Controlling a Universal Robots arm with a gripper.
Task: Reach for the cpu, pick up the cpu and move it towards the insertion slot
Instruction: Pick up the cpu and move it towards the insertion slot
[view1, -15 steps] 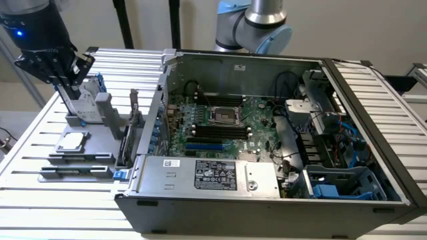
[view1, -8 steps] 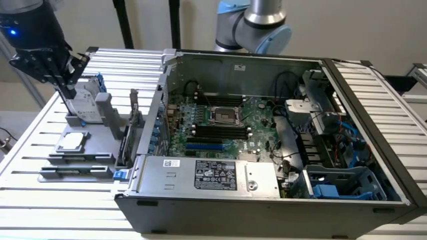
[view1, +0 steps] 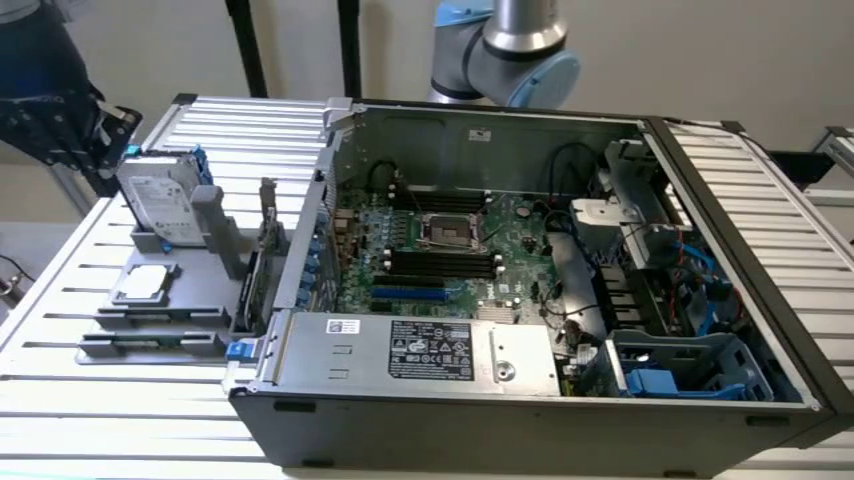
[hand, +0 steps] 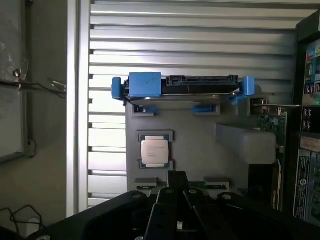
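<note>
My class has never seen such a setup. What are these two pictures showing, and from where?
A robot arm stands behind an open computer case. One picture comes from a camera off the arm, the other from a camera on its wrist, looking past the dark gripper. On the slatted table, a grey holder carries the cpu, not yet picked up, and a blue-framed hard drive. The insertion slot is the square metal frame on the board inside the case.

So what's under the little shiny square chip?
The cpu lies flat in a grey holder, between two small grey brackets. That holder rests on the slatted metal table. The spot directly beneath the chip is covered by it.
</note>
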